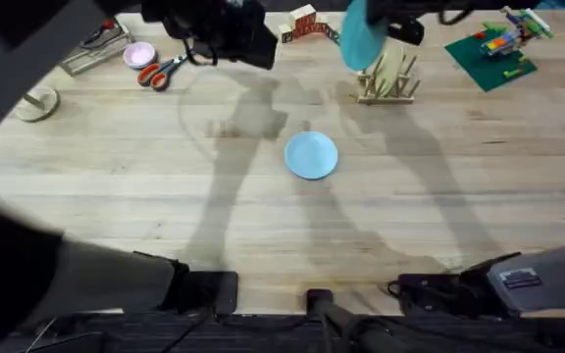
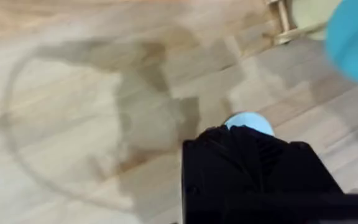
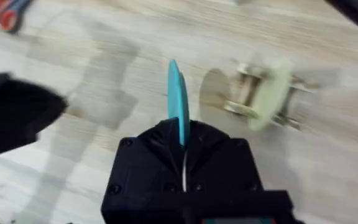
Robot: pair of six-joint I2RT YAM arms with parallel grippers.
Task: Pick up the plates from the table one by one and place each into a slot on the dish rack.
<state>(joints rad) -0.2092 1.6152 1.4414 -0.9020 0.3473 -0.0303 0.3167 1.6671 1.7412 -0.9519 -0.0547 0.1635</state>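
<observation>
A teal plate (image 1: 361, 41) hangs edge-up just above the dish rack (image 1: 388, 86), with my right gripper (image 1: 392, 24) shut on it. In the right wrist view the teal plate (image 3: 178, 102) stands thin between my fingers, beside the dish rack (image 3: 247, 99), which holds a cream plate (image 3: 277, 93). The pale blue plate (image 1: 312, 155) lies flat on the table (image 1: 116, 186) near the middle. My left gripper (image 1: 231, 39) hovers high at the back, shut and holding nothing. Past its fingers (image 2: 253, 168) peeks the pale blue plate (image 2: 248, 121).
Red-handled scissors (image 1: 162, 71) and a small pink dish (image 1: 139, 54) lie at the back left beside a tray (image 1: 94, 44). A green baseplate with bricks (image 1: 493, 51) sits at the back right. Wooden blocks (image 1: 307, 25) stand behind the rack.
</observation>
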